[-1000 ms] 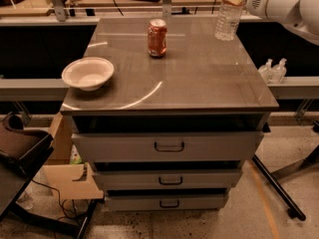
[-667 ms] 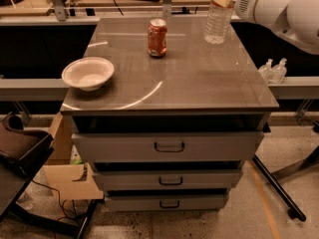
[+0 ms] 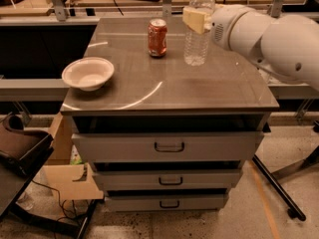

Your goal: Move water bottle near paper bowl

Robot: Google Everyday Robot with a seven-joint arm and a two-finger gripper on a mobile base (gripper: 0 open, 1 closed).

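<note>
While the claw (image 3: 197, 19) clamps its upper part, the clear white-capped water bottle (image 3: 196, 49) is upright beside the can (image 3: 157, 38)

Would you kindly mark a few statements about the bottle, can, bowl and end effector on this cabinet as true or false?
1. The end effector grips the tall clear plastic water bottle near its top. True.
2. The orange-red soda can lies on its side. False: it stands upright.
3. The shallow white paper bowl touches the bottle. False: it sits well apart, near the picture's left edge of the grey cabinet top.
4. The can stands closer to the bottle than to the bowl. True.
</note>
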